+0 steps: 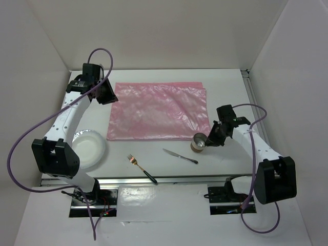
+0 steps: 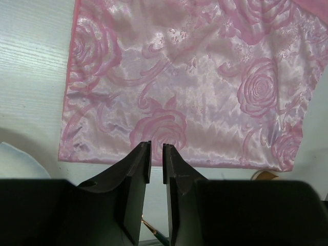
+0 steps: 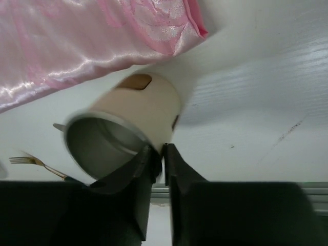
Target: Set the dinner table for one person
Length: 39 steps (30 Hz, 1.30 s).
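Note:
The white dinner table carries a pink rose-patterned mat at its middle. My right gripper is shut on the rim of a beige cup just off the mat's near right corner. In the right wrist view the gripper pinches the wall of the cup, which is tilted with its grey inside showing. My left gripper hovers over the mat's left side; its jaws are nearly together and hold nothing. The mat fills the upper middle of the left wrist view.
A white plate sits at the near left, partly under the left arm. A gold fork with a dark handle and a knife lie on the table in front of the mat. An aluminium rail runs along the right edge.

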{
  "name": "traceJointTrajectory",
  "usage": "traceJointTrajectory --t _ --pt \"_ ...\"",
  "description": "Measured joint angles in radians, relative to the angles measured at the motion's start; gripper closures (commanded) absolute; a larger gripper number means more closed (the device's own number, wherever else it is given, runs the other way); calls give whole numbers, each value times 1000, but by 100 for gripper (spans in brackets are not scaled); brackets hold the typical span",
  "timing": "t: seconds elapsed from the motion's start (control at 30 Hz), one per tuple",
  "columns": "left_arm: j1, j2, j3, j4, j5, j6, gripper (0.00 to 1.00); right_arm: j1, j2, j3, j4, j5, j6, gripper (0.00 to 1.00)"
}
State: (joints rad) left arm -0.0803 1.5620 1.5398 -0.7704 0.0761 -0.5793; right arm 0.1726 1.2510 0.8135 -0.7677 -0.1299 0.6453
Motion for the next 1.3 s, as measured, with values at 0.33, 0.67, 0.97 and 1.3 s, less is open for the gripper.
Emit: traceJointTrajectory --t 0.33,0.67,0.97,1.3 --pt "0 41 92 -14 2 4 64 0 -1 270 -93 37 -63 100" --pt "0 82 181 -3 53 -2 58 -1 389 834 16 147 -200 100" --pt "0 72 129 -16 53 -2 49 -26 966 1303 15 162 -291 100" --pt "16 58 68 -40 22 -5 49 -60 1045 1347 5 156 -306 100"
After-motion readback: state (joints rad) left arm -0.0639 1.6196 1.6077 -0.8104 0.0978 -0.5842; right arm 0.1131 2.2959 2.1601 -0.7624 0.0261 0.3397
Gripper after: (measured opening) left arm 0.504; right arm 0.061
